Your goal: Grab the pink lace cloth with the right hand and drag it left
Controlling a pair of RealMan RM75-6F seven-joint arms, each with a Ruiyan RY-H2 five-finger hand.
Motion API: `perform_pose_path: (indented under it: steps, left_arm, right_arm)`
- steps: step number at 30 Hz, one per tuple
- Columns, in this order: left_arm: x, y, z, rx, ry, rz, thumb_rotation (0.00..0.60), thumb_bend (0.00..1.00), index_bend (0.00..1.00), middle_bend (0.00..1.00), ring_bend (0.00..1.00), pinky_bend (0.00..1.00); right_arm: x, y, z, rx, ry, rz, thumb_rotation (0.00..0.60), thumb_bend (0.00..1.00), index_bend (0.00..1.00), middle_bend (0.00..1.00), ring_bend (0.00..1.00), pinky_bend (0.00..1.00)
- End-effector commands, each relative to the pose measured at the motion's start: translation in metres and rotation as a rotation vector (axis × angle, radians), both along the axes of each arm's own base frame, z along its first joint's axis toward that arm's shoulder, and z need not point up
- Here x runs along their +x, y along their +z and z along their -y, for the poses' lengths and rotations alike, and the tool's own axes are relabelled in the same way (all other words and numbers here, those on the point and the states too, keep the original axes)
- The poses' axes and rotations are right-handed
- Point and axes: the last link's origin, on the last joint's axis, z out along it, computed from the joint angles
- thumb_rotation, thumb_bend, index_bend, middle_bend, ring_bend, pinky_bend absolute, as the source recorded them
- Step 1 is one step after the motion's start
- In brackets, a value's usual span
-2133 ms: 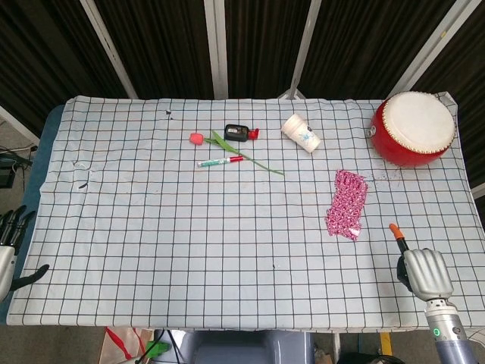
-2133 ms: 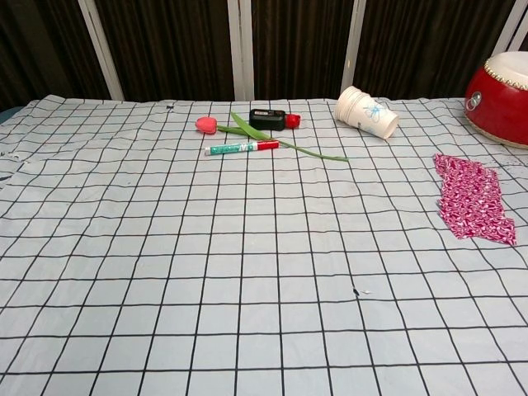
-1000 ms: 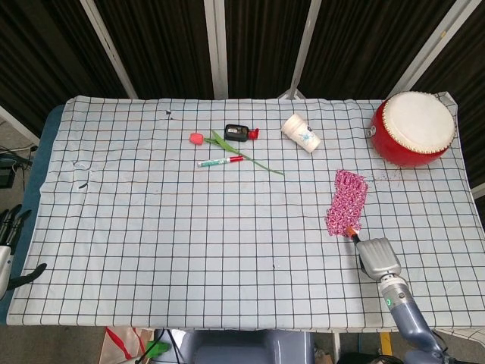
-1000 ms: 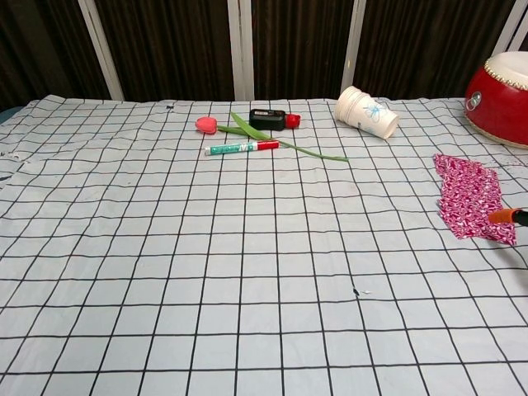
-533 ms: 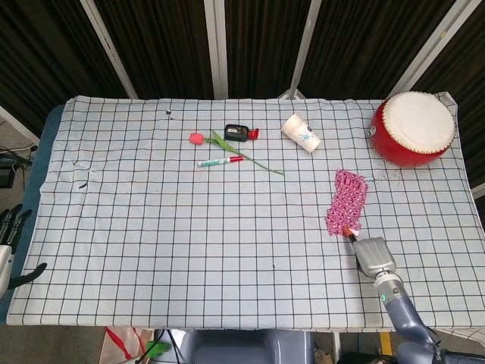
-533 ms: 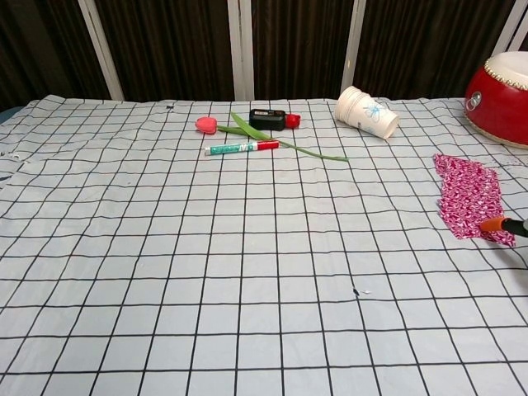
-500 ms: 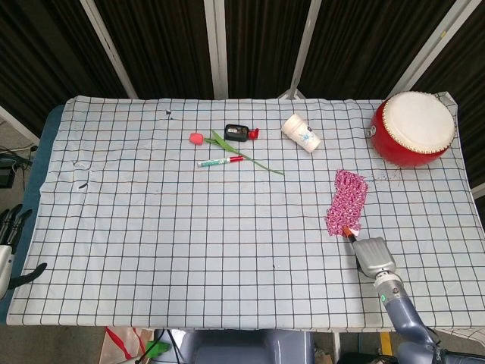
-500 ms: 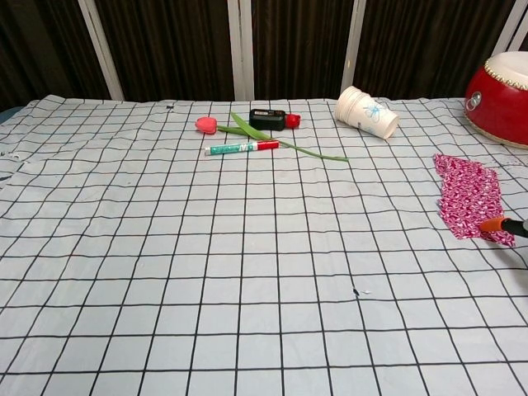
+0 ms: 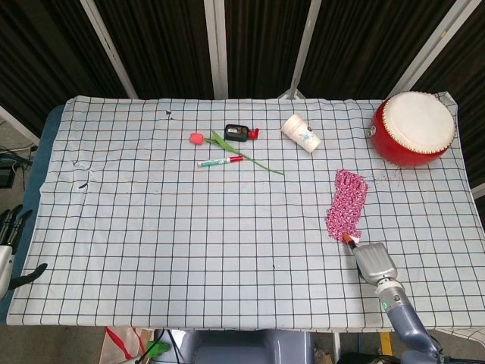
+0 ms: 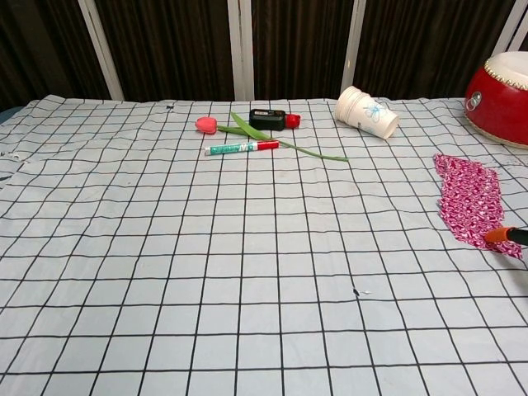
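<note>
At right hand (image 9: pixel 374 262) fingertip — pink lace cloth (image 9: pixel 345 204).

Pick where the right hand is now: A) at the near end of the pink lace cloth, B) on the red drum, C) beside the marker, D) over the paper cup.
A: the right hand has its orange fingertip at the near end of the pink lace cloth, far from the other things.

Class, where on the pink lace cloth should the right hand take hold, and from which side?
Grip the pink lace cloth at its near end, coming from the near side: it lies flat, lengthwise away from the robot, and the right hand is already at that end.
</note>
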Motion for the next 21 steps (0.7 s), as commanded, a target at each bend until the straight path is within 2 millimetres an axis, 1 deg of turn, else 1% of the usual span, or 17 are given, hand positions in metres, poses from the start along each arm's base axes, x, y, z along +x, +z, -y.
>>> perform_pose_path:
  steps: [1, 13, 15, 21]
  left_arm:
    - [0.0, 0.0, 0.0, -0.001, -0.001, -0.001, 0.6, 0.25, 0.1, 0.0, 0.0, 0.01]
    - [0.001, -0.001, 0.0, -0.003, -0.003, -0.005, 0.6, 0.25, 0.1, 0.0, 0.0, 0.01]
    - [0.001, -0.002, 0.0, -0.003, -0.003, -0.005, 0.6, 0.25, 0.1, 0.0, 0.0, 0.01]
    - [0.001, -0.002, 0.0, -0.003, -0.003, -0.005, 0.6, 0.25, 0.1, 0.0, 0.0, 0.01]
  right_arm:
    - [-0.001, 0.0, -0.008, 0.015, 0.011, -0.009, 0.6, 0.86, 0.15, 0.81, 0.79, 0.62]
    - [0.002, 0.003, -0.04, 0.07, 0.073, -0.019, 0.6, 0.86, 0.15, 0.81, 0.79, 0.62]
    - [0.004, 0.004, -0.047, 0.081, 0.087, -0.017, 0.6, 0.86, 0.16, 0.81, 0.79, 0.62]
    - [0.012, 0.008, -0.061, 0.091, 0.119, 0.002, 0.6, 0.86, 0.15, 0.81, 0.79, 0.62]
